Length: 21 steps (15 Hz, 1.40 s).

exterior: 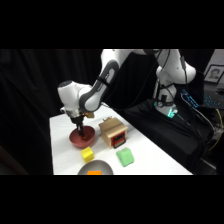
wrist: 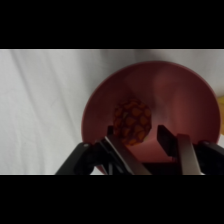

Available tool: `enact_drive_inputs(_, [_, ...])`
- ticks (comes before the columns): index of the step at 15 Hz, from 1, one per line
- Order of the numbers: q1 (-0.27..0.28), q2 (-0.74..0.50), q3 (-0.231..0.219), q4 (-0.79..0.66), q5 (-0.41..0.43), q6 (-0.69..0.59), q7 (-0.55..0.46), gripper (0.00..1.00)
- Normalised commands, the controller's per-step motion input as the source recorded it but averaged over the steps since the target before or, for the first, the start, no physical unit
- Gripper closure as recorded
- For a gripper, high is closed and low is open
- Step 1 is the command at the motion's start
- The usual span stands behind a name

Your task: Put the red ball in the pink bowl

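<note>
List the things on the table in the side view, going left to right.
Pink bowl under the gripper → yellow block → tan box → green block. The grey dish at the near edge overlaps in order, so it is omitted.

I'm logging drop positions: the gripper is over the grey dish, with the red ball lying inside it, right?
Not the grey dish. The gripper is over the pink bowl, and the red ball lies inside that bowl. The wrist view shows it; the side view shows the grey dish apart, at the table's near edge.
</note>
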Motion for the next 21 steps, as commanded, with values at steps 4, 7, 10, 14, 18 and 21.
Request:
enact_drive_inputs(4, [0.000, -0.04, 0.001, 0.15, 0.115, -0.19, -0.19, 0.00])
enact_drive_inputs(7, [0.014, -0.17, 0.002, 0.07, 0.101, -0.24, -0.18, 0.00])
enact_drive_inputs(10, [0.020, -0.27, 0.002, 0.01, 0.096, -0.29, -0.18, 0.00])
enact_drive_inputs(14, [0.027, -0.34, -0.006, -0.05, 0.084, -0.31, -0.16, 0.00])
enact_drive_inputs(18, [0.033, -0.36, -0.008, -0.10, 0.067, -0.31, -0.16, 0.00])
enact_drive_inputs(21, [0.048, -0.33, -0.022, -0.09, 0.036, -0.30, -0.11, 0.00])
